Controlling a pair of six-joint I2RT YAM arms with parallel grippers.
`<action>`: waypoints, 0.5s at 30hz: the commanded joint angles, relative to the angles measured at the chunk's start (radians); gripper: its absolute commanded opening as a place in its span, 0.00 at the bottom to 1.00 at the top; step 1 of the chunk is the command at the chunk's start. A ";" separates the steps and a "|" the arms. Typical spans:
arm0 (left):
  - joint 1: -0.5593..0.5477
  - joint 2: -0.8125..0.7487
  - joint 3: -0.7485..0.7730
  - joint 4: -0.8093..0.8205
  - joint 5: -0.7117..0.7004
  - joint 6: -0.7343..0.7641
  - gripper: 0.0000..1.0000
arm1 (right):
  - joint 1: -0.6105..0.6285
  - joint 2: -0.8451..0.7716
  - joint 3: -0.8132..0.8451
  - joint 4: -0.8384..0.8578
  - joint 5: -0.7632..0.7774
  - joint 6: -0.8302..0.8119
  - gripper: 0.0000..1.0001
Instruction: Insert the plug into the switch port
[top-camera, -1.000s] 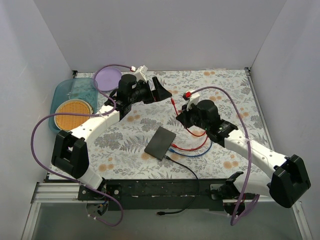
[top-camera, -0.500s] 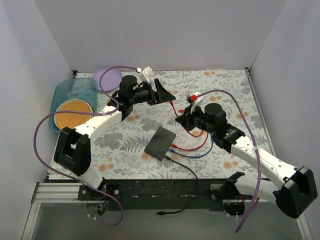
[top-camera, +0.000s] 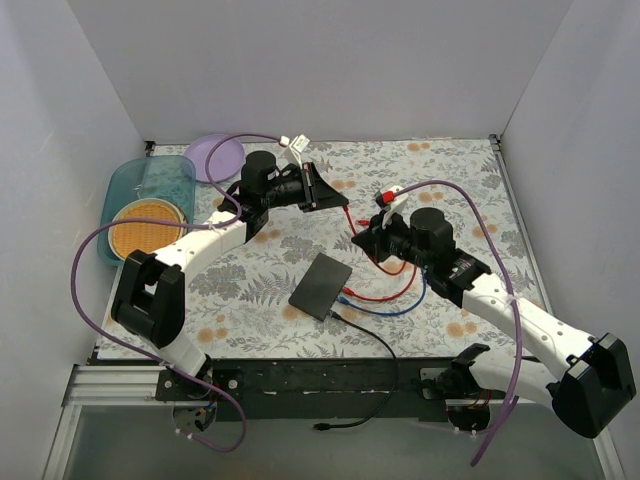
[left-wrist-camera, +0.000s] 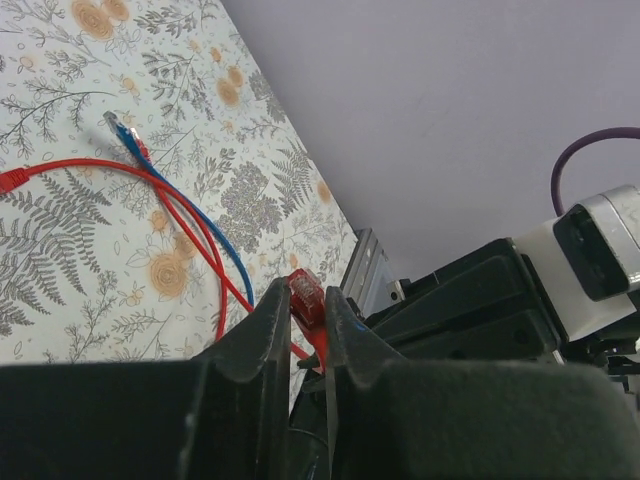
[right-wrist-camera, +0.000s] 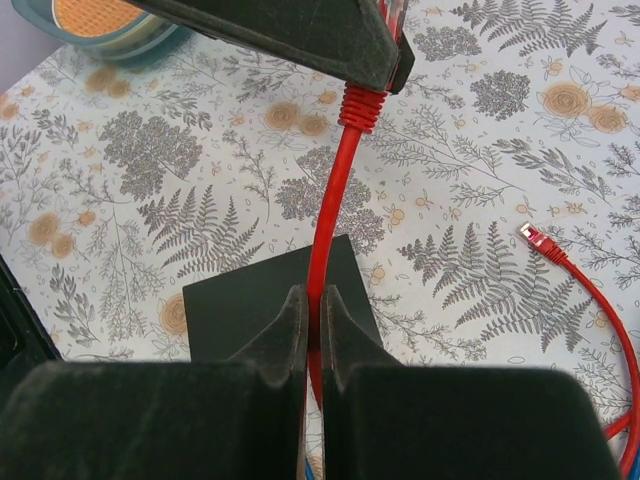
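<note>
The red plug (left-wrist-camera: 306, 297) is pinched between my left gripper's (left-wrist-camera: 302, 305) shut fingers, held above the table; in the top view this gripper (top-camera: 338, 200) hangs left of my right gripper (top-camera: 360, 236). The right gripper (right-wrist-camera: 315, 312) is shut on the red cable (right-wrist-camera: 328, 215) a short way below the plug's boot (right-wrist-camera: 359, 106). The cable runs taut between the two. The switch (top-camera: 321, 285), a flat black box, lies on the flowered cloth below both grippers and shows under the right fingers (right-wrist-camera: 262, 298). Its ports do not show.
A blue cable (left-wrist-camera: 196, 219) and loops of red cable (top-camera: 385, 296) lie right of the switch, and a loose red plug (right-wrist-camera: 533, 240) rests on the cloth. A black cord (top-camera: 370, 335) leaves the switch toward the near edge. A teal bin (top-camera: 150, 205) and purple plate (top-camera: 214, 156) sit far left.
My left gripper has gone from wide open to shut on the red plug. The right arm shifted slightly right and still holds the cable.
</note>
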 joint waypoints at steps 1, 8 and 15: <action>0.002 -0.026 -0.003 0.033 0.024 0.024 0.00 | 0.005 -0.025 -0.005 0.076 -0.011 0.000 0.13; -0.017 -0.049 -0.026 0.085 0.044 0.087 0.00 | 0.006 -0.009 0.031 0.137 0.003 0.020 0.58; -0.043 -0.103 -0.075 0.188 0.060 0.125 0.00 | 0.006 0.008 0.045 0.196 0.020 0.048 0.47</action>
